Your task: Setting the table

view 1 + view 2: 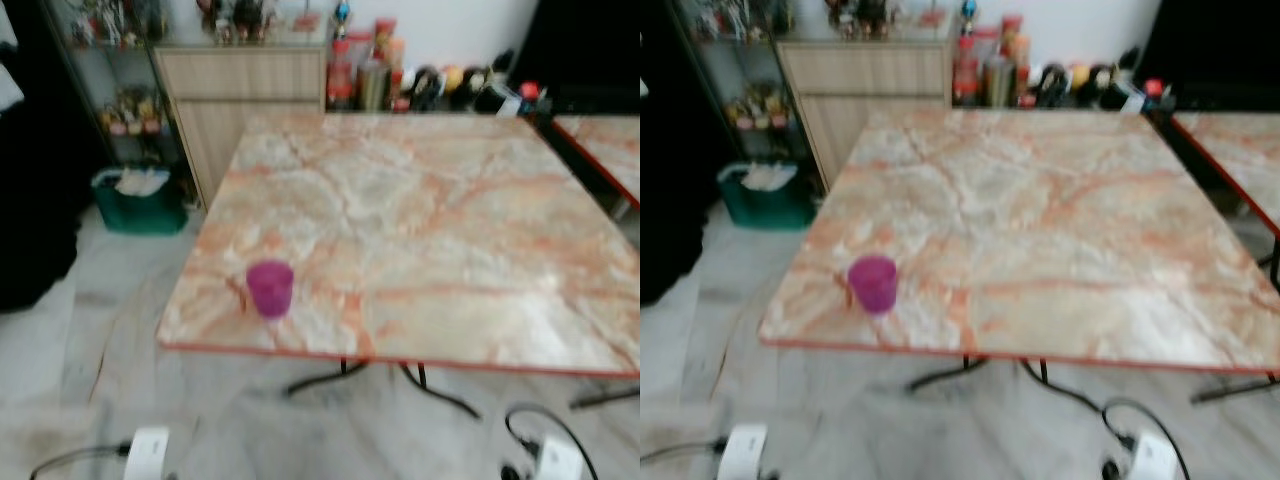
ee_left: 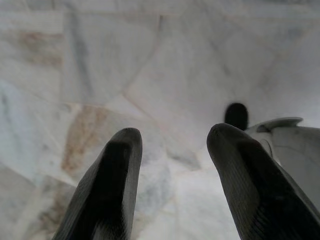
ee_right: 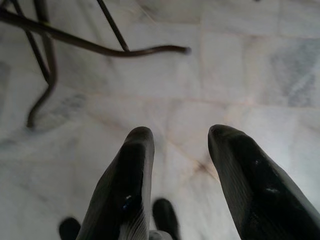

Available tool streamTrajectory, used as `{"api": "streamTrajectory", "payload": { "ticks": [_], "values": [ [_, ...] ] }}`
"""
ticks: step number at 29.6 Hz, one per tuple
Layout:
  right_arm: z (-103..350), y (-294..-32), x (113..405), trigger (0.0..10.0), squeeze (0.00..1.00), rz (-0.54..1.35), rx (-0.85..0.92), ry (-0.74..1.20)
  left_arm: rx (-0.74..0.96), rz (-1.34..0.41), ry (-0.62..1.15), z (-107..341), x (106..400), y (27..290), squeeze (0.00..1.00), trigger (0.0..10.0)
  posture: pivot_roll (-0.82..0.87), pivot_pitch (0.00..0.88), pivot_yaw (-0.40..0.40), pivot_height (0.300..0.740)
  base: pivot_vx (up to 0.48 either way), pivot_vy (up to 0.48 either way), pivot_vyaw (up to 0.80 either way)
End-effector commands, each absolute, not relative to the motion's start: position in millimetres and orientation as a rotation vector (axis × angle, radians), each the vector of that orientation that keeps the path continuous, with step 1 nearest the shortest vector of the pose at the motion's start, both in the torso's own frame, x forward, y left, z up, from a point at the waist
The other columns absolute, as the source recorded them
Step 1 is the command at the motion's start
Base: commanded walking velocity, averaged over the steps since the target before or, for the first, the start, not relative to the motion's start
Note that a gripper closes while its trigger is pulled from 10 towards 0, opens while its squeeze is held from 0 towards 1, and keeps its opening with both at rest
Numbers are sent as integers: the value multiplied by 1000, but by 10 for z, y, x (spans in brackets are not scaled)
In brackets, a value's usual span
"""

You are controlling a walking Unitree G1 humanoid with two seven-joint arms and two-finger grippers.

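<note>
I'm standing in front of the table (image 1: 420, 200), a square top in pink and orange marble pattern with a red edge, and looking down across it. There's one thing on it: a purple cup (image 1: 270, 288), upright, near the front edge on my left side, well in from the corner. The rest of that marbled top is bare from where I stand.

My left gripper (image 2: 172, 137) hangs low by my side, pointing at the pale marble floor (image 2: 100, 75). Its two black fingers (image 2: 112, 185) are spread apart with nothing between them, just floor tiles showing through the gap. Beside it I can make out a white rounded part of my own body and a dark foot tip.

My right gripper (image 3: 177, 137) hangs down the same way, fingers (image 3: 125, 185) parted and holding nothing. Beyond them on the floor curl the thin black metal table legs (image 3: 120, 47).

Past the far edge of the table, a light wooden cabinet (image 1: 245, 100) stands against the wall, with bottles and jars (image 1: 365, 75) lined up beside it. A green bin (image 1: 140, 200) sits on the floor to the left of the cabinet. A second marbled table (image 1: 605, 150) pokes in on my right. The head views are a little blurred.
</note>
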State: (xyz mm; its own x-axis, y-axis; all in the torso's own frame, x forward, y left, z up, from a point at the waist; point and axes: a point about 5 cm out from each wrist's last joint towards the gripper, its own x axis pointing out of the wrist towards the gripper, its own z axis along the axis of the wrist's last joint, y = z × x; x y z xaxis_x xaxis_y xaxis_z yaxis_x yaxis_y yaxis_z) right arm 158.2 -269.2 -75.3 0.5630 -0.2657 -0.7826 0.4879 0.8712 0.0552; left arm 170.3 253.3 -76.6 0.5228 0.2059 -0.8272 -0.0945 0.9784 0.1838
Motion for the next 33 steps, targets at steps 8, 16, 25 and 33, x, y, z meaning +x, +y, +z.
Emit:
{"api": "streamTrajectory", "payload": {
  "ticks": [8, 16, 25, 33],
  "values": [
    [-787, -2741, 1462, 10000, 0, -474, 271, 900, 70, 252, 991, -768, 1712, 2515, 0, 10000, 103, 26, 13, 740, 0, 0, 0],
    [-793, -2732, 1453, 10000, 0, -471, 274, 902, 24, 368, 931, -755, 1699, 2546, 0, 10000, 108, 22, 19, 740, 0, 0, 0],
    [-800, -2727, 1440, 10000, 0, -465, 270, 908, 109, 606, 727, -510, 1757, 2956, 0, 10000, 116, 12, 21, 740, 0, 0, 0],
    [-801, -2729, 1433, 10000, 0, -474, 273, 905, 145, 679, 513, -132, 2009, 3271, 0, 10000, 115, 6, 24, 740, 0, 0, 0]
  ]
}}
